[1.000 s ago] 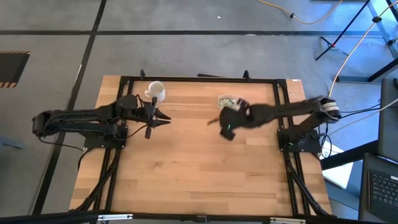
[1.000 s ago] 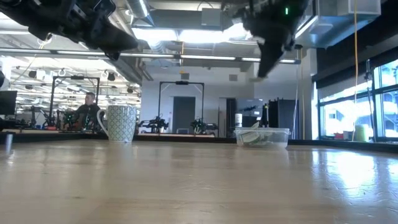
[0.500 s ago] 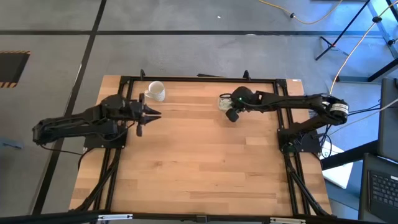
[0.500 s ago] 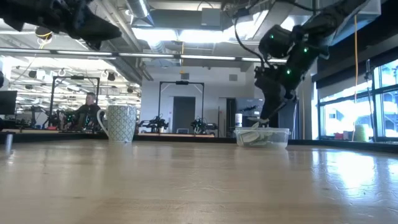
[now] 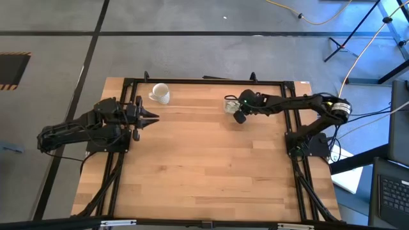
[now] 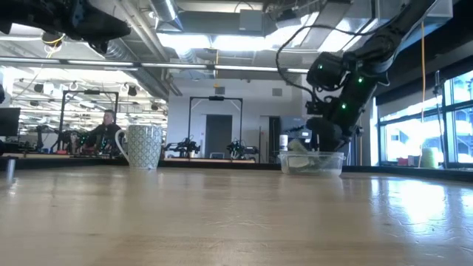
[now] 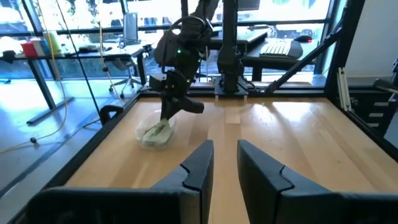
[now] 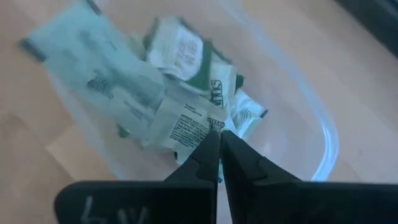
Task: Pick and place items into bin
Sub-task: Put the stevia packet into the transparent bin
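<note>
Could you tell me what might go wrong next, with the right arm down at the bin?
1. The right gripper is shut on a packet low over the bin; if the fingers lift before opening, it may come back out.
2. The packets are heaped high, so one may slide over the rim.
3. The light bin could shift if nudged.

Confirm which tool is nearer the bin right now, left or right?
Right. The right tool is shut and pointed down into the bin over the packets. The left tool is far across the table, near the white mug.
</note>
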You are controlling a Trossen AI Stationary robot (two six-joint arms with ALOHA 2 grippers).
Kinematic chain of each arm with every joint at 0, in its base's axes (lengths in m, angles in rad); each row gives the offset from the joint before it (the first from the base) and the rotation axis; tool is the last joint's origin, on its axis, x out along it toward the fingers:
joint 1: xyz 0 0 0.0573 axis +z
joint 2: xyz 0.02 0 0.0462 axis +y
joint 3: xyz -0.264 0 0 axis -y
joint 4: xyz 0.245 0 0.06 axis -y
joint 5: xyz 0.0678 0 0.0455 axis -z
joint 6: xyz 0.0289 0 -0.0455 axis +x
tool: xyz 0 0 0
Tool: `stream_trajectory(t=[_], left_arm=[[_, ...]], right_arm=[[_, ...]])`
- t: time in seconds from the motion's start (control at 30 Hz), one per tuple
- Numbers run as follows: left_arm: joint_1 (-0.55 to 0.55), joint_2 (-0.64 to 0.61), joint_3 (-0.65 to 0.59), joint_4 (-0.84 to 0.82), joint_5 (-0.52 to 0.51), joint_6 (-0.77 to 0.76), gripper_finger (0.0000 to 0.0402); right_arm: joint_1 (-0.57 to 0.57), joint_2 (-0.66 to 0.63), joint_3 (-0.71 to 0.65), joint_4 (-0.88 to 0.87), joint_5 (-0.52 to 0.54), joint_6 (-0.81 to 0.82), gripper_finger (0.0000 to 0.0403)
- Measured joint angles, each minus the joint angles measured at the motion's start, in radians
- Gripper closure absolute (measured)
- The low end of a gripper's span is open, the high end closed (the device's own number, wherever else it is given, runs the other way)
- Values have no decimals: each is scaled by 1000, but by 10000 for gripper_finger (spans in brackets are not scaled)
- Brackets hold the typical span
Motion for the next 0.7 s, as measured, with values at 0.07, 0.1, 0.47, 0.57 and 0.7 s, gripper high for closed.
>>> stream_trajectory(t=[0.07, 0.1, 0.47, 0.57, 0.7], left_arm=[[0, 1, 0, -11, 0, 0, 336], [0, 1, 0, -13, 0, 0, 336], [0, 1, 0, -18, 0, 0, 336], [0, 1, 0, -18, 0, 0, 336], [0, 1, 0, -19, 0, 0, 336]], right_arm=[[-7, 17, 0, -4, 0, -13, 390], [-7, 23, 0, 1, 0, -17, 390], [-6, 6, 7, 0, -4, -59, 375], [-6, 5, 20, 1, -4, -32, 364], [-6, 5, 48, -3, -4, -11, 338]])
